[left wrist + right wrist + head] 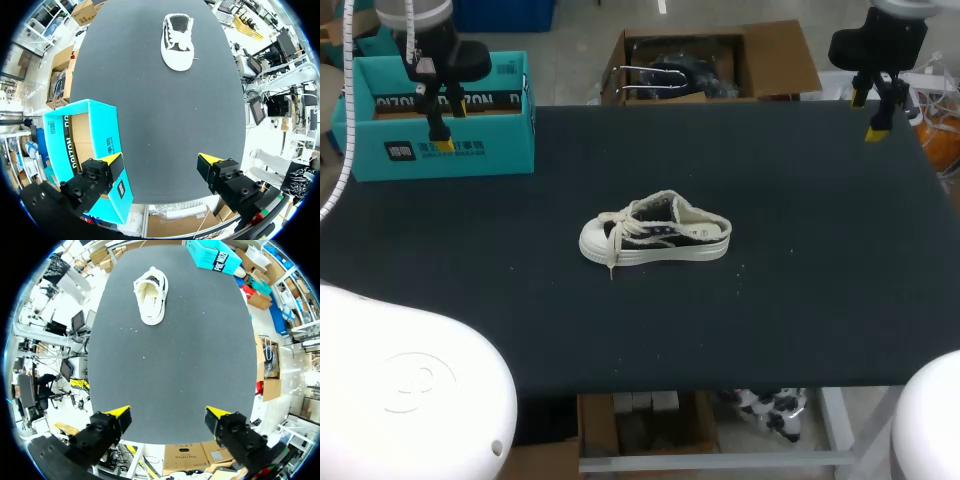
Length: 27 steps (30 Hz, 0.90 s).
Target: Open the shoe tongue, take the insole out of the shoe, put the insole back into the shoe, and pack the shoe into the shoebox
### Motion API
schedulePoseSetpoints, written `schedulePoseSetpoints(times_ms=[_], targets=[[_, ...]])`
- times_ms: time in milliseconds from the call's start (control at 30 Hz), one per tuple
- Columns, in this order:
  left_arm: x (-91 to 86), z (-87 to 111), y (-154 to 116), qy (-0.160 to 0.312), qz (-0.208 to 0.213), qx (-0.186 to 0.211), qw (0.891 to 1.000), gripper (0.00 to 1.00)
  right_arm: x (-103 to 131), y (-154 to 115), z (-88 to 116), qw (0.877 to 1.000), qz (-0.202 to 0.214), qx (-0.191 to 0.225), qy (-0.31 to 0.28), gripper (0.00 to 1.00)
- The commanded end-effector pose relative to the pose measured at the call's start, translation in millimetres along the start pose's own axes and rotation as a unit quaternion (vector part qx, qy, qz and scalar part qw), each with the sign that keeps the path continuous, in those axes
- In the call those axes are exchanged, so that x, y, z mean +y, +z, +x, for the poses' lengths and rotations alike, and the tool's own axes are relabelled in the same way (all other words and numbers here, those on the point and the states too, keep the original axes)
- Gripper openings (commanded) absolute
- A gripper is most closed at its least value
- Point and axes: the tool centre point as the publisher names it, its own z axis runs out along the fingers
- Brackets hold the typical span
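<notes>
The shoe [655, 240] sits on its sole on the worktop [800, 300], far ahead of both arms & abt halfway between them. I think that's so either arm can get to it. Its toe points to the L arm's side and its heel to the R arm's side. That way the R arm looks right into the open part, which is good for pulling stuff out.

The shoebox [445, 125] is blue-green w/ its top open. It sits right under the L end effector [442, 122]. I think it's put there to stay out of the way for now, ready for the shoe at the end.

L end effector: fingers spread wide, holding nothing, touching nothing. In its own view one finger hangs over the box wall and the other hangs over bare worktop.

R end effector [868, 112]: also spread wide, holding nothing, up above the worktop's edge, shoe well ahead of it.

Nothing looks started yet, I think. The tongue looks not pulled open. The insole is prob inside the shoe, but I can't pick it out for sure.
</notes>
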Motion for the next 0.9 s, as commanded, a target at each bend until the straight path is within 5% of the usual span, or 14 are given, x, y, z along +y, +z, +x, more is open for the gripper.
schedulePoseSetpoints(times_ms=[33, 767, 900], targets=[[-0.1, 0.2, -0.5, 0.0, -0.001, 0.0, 1.0, 1.0, -0.2, -0.2, 0.1, 1.0, 0.0, 0.0, 0.0, 1.0], [-0.1, 0.2, -0.5, 0.0, -0.001, 0.0, 1.0, 1.0, -0.2, -0.2, 0.1, 1.0, 0.0, 0.0, 0.0, 1.0], [-6.2, 4.6, 2.1, -0.054, 0.006, 0.019, 0.998, 1.0, 9.5, 7.0, 4.2, 1.0, -0.023, -0.003, 0.011, 1.0]])
